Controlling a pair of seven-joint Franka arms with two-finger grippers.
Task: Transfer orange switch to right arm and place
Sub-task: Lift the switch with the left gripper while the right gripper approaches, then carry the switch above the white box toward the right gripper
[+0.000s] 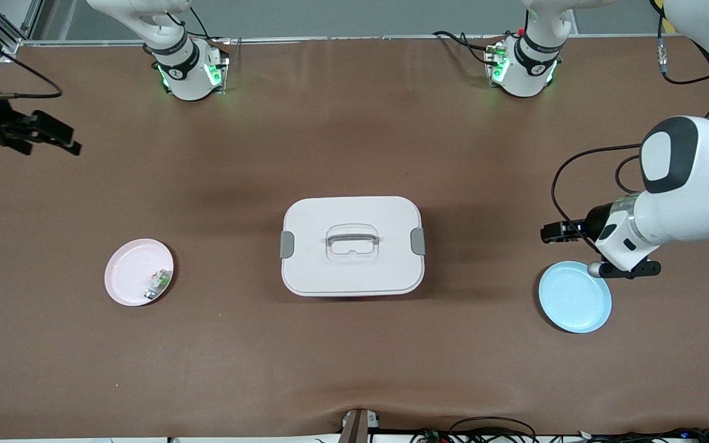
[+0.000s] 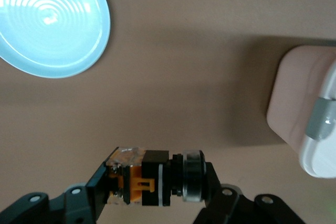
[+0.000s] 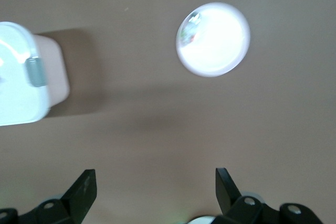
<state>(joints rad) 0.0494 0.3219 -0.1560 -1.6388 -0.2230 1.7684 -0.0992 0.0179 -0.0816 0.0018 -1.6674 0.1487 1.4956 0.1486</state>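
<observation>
**Orange switch clamped in left gripper, above the bench near the blue plate**

We see the orange switch [image 2: 152, 177] held in the left gripper [image 2: 155, 179], jaws clamped on it end to end: one finger on the clear-capped orange end, the other on the round black-and-silver end. The switch lies sideways between them, up in the air over bare bench. In the front view we mark the left gripper [image 1: 552, 232] well above the brown bench [image 1: 354, 369], beside the blue plate [image 1: 575, 297] at the left arm's end; the switch itself is too small to make out there. The blue plate [image 2: 50, 22] has nothing on it.

The right gripper [image 1: 53, 138] hangs over the right arm's end of the bench, jaws wide apart with nothing between them, fingers [image 3: 84, 187] visible in its wrist view. The right arm is moving.

Mid-bench we see a white lidded box [image 1: 352, 246] with grey side clips and a handle on the lid. Toward the right arm's end sits a pink plate [image 1: 125, 271] carrying a small green-and-white part [image 1: 157, 284] near its rim.
</observation>
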